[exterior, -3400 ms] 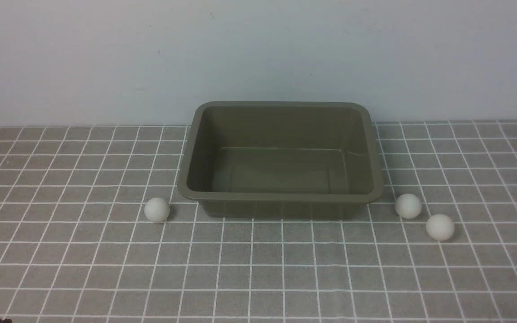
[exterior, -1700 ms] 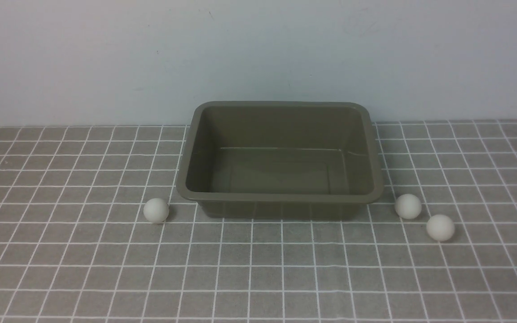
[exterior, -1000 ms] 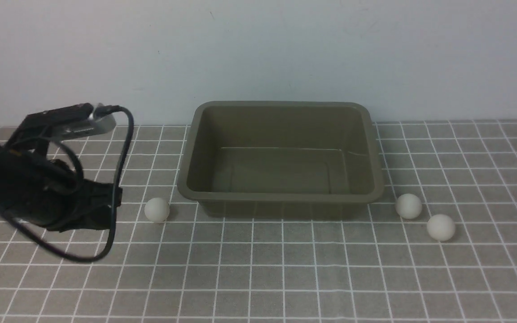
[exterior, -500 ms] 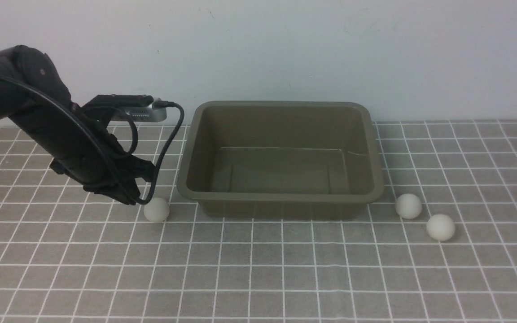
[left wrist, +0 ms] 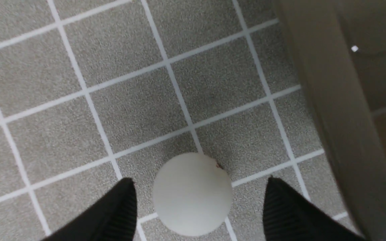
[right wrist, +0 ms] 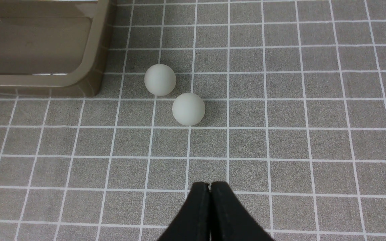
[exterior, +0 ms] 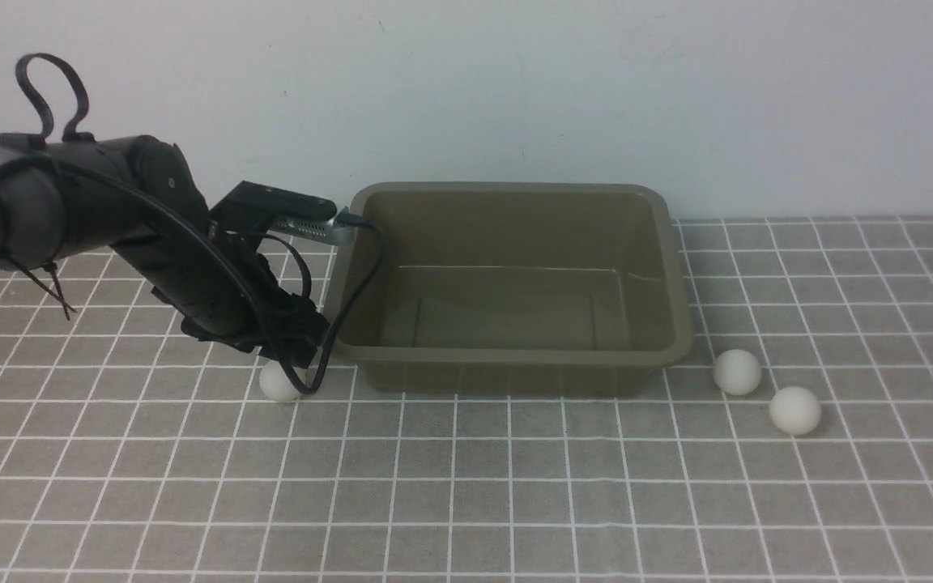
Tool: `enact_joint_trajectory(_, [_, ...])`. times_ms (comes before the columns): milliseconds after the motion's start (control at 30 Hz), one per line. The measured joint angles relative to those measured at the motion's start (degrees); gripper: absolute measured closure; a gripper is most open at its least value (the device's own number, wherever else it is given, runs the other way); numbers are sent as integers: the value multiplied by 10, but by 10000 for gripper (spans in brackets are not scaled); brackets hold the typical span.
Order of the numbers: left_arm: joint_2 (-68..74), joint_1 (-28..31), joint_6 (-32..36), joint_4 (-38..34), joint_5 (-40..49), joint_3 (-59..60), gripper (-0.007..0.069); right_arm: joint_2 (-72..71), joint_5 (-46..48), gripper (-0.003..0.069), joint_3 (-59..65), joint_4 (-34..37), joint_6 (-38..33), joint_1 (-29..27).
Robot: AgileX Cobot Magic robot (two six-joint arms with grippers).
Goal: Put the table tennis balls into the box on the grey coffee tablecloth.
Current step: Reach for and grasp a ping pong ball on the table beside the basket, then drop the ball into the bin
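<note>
The olive-brown box (exterior: 507,356) stands empty at the back middle of the grey checked tablecloth (exterior: 466,502). One white ball (exterior: 279,382) lies by the box's front left corner. My left gripper (exterior: 296,356) hangs just above it, partly hiding it. In the left wrist view the gripper (left wrist: 198,180) is open, with the ball (left wrist: 192,194) between its two black fingers and the box wall (left wrist: 333,110) close beside. Two more balls (exterior: 737,372) (exterior: 794,410) lie right of the box. In the right wrist view my right gripper (right wrist: 209,184) is shut and empty, short of these balls (right wrist: 159,79) (right wrist: 188,109).
A pale wall rises right behind the box. The left arm's cable loops down next to the left ball. The box's corner (right wrist: 89,77) shows in the right wrist view. The right arm is out of the front view.
My left arm has come in from the left and moved right, until its gripper is over the left ball. The balls and the box have not moved.
</note>
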Motion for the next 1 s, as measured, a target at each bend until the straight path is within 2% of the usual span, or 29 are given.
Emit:
enact_joint_trajectory(67, [13, 0, 0, 0, -6, 0, 120, 0, 0, 673, 0, 0, 0, 0])
enact_joint_trajectory(233, [40, 0, 0, 1, -22, 0, 125, 0, 0, 673, 0, 0, 0, 0])
enact_joint_trajectory(333, [48, 0, 0, -4, -29, -1, 189, 0, 0, 673, 0, 0, 0, 0])
enact_joint_trajectory(400, [50, 0, 0, -6, -31, -2, 275, 0, 0, 673, 0, 0, 0, 0])
enact_joint_trajectory(500, [46, 0, -1, -1, -12, -5, 272, 0, 0, 673, 0, -7, 0, 0])
enact_joint_trajectory(700, [-36, 0, -33, 38, 94, -37, 272, 17, 0, 673, -3, -51, 29, 0])
enact_joint_trajectory(867, [-122, -15, -39, -7, 104, -85, 272, 105, -1, 665, -34, -54, 41, 0])
enact_joint_trajectory(1000, [-135, -55, 6, -51, 77, -104, 272, 222, -22, 591, -80, -49, 38, 0])
